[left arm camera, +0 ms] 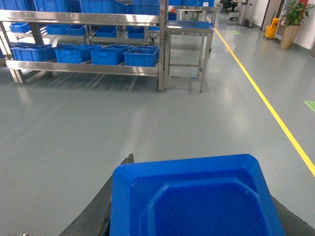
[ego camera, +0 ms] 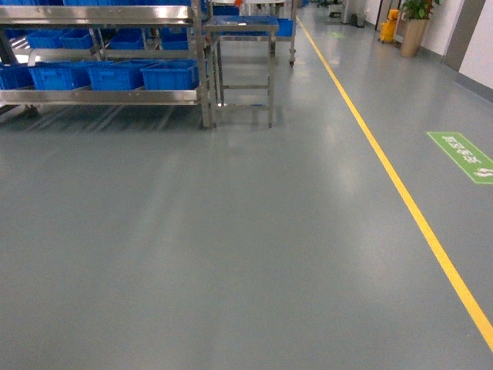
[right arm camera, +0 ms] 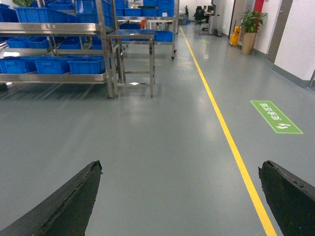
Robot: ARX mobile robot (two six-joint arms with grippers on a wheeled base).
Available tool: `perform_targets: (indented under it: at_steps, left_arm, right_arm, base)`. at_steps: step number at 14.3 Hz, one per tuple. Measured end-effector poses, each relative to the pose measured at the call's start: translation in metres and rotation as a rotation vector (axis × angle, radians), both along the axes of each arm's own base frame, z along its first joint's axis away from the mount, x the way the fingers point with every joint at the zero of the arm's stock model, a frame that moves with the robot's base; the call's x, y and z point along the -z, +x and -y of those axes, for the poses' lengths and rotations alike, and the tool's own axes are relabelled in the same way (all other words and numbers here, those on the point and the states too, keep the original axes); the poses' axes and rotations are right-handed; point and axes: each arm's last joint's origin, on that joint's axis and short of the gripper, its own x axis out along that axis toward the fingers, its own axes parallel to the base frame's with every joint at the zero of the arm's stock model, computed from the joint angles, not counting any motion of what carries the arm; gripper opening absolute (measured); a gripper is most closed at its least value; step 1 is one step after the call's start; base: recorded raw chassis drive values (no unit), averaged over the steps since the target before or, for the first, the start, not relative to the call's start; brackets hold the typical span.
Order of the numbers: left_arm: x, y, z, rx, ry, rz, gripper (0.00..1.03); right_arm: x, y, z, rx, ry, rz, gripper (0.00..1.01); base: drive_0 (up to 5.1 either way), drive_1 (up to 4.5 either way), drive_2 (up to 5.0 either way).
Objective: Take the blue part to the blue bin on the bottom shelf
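Four bright-blue rectangular plastic crates, the blue bins (ego camera: pixel 169 75), sit in a row on the stainless-steel bottom shelf (ego camera: pixel 100 97) of the metal rack at far upper left, well away across open grey floor (ego camera: pixel 231 247). Which one is the target can't be told, they all look alike.

Left end effector (left arm camera: pixel 202 182): dark fingers (left arm camera: pixel 98 211) flank a blue bevelled block, the blue part (left arm camera: pixel 194 201), which fills the bottom of the left wrist view. It looks clamped on the part, though the contact faces are hidden. The part is off the floor, carried, and nowhere near the shelf.

Right end effector (right arm camera: pixel 179 169): fingers spread wide with nothing between them, only floor below.

Right of that, a yellow painted floor line (ego camera: pixel 400 193) runs up the aisle, and a green floor marking (ego camera: pixel 462 154) lies beyond it.

Risks:
- The long drive to the rack could jolt the part loose if the grip is shallow.
- The shelf is low with a rail above it, so the arm could clip that upper rail on reaching in.
- With identical crates side by side, the part could be dropped into the wrong one or onto a rim, where it would bounce out.
- The base could bump a rack leg if it comes in skewed.
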Motion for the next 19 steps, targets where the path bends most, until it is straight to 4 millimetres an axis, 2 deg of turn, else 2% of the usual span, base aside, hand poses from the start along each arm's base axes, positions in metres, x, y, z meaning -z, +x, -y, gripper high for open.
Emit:
perform_targets:
  at_steps: [19]
  left_arm:
    - [0.0003, 0.0003, 0.0000, -0.001, 0.001, -0.003, 0.44]
  right_arm:
    - [-0.0001, 0.0000, 0.0000, 0.000, 0.000, 0.001, 0.98]
  base:
    - [-0.1, 3.91, -4.1]
